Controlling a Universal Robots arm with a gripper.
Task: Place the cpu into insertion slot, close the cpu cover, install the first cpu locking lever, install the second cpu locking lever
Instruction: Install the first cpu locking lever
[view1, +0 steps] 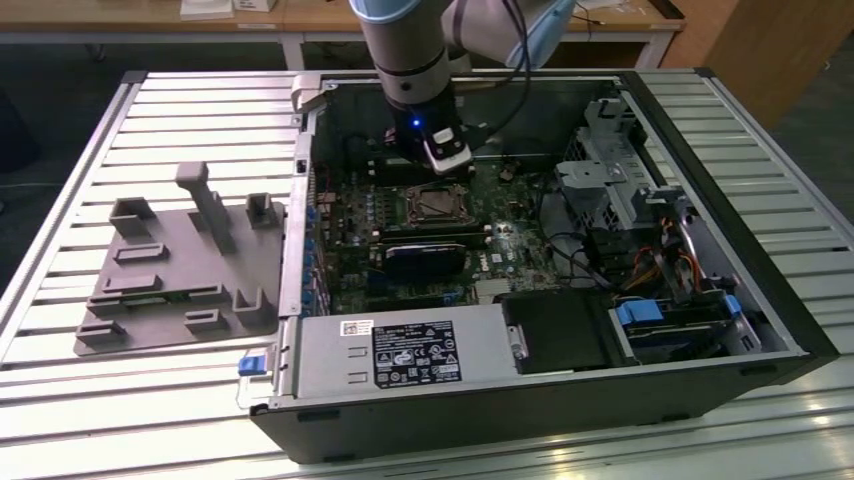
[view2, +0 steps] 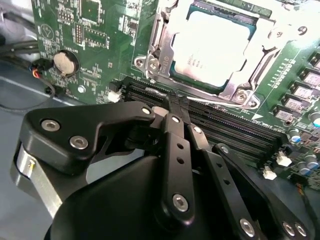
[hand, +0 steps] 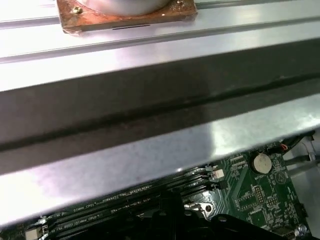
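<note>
The cpu (view2: 215, 40) shows its pale silvery face, lying flat in the insertion slot (view1: 434, 203) on the green motherboard. The shiny cpu cover (view2: 176, 37) lies down over it, framing the chip through its square window. My gripper (view2: 177, 106) is shut with nothing between its black fingers. Its tip hovers over the dark memory slots (view2: 235, 127), just beside the socket's edge. In the exterior view the gripper (view1: 450, 168) hangs inside the open computer case, right behind the slot. A locking lever lies down flat along the socket's side.
A grey fixture tray (view1: 174, 270) lies on the slatted table at the exterior view's left. Inside the case are a power supply (view1: 387, 355), a black card (view1: 427, 255) and a drive cage with cables (view1: 641, 200). The case wall (hand: 150, 100) is close to the wrist.
</note>
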